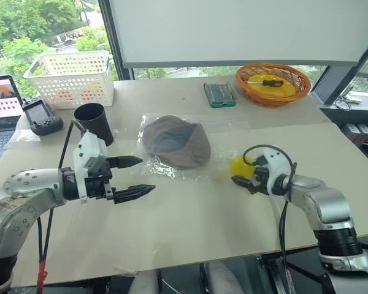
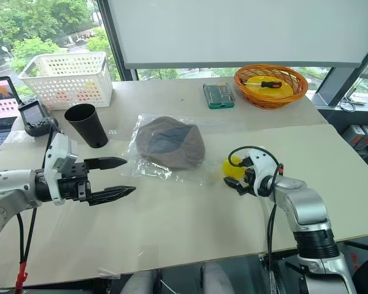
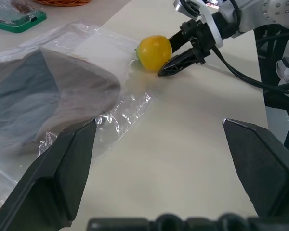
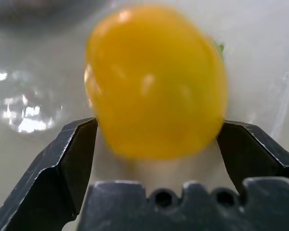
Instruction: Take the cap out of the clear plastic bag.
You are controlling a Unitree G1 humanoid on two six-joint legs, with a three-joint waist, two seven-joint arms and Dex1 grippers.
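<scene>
Left eye view: we see the cap lying inside the clear plastic bag near the middle of the table, the bag flat around it. Our left gripper hovers just left of the bag's near-left corner, its two black fingers spread wide and holding nothing, pointing right toward the bag. Our right gripper sits to the right of the bag, fingers spread on either side of a yellow round fruit that rests just beside the bag's right edge; in the right wrist view the fruit sits between the open fingertips, though we cannot tell whether they touch it. Farther left stand a black cup and a white basket; an orange basket sits far right.
</scene>
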